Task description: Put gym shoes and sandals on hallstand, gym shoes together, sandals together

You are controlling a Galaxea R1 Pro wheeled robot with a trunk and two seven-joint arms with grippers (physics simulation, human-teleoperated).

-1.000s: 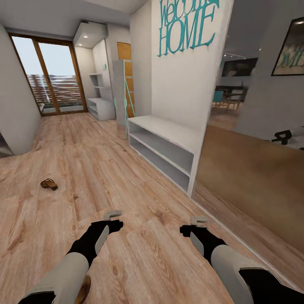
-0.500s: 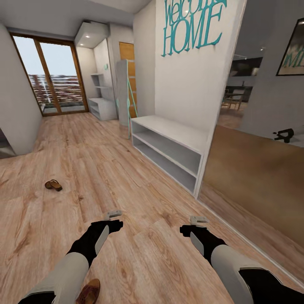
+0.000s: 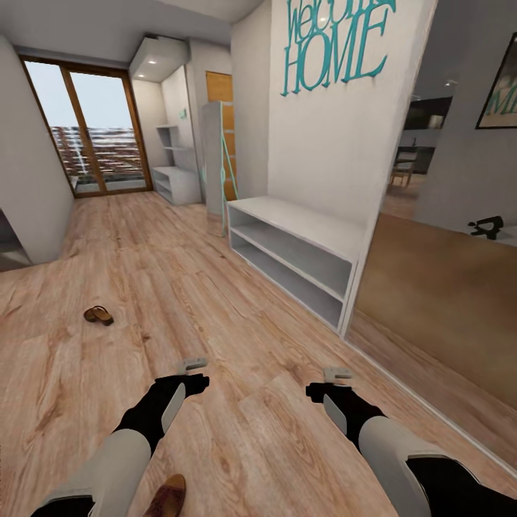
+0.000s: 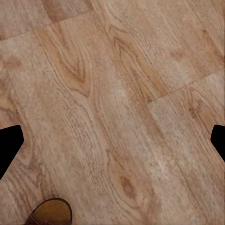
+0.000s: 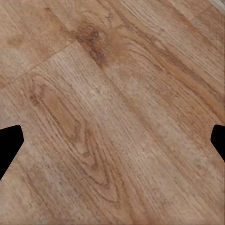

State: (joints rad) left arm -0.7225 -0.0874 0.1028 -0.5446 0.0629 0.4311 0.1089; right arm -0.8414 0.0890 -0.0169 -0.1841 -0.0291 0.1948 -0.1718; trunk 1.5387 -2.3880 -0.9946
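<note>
One dark brown sandal (image 3: 98, 314) lies on the wood-plank corridor floor (image 3: 215, 301), far to the left and ahead of my left gripper. A second sandal (image 3: 166, 497) lies close to my base beside the left forearm, and its toe also shows in the left wrist view as the sandal tip (image 4: 49, 213). The white hallstand (image 3: 294, 248) stands against the right wall, with its top and shelves bare. The gym shoes are out of view. My left gripper (image 3: 192, 365) and right gripper (image 3: 337, 374) hover over bare floor, both open and holding nothing.
A mirrored sliding wardrobe (image 3: 438, 309) runs along the right, just before the hallstand. A glass balcony door (image 3: 90, 129) closes the far end, with a white shelf unit (image 3: 172, 183) next to it. A grey wall corner (image 3: 25, 208) juts in at the left.
The whole picture has slid rightward, so the camera has moved. The near sandal has come further into view at the bottom. Both arms keep the same pose.
</note>
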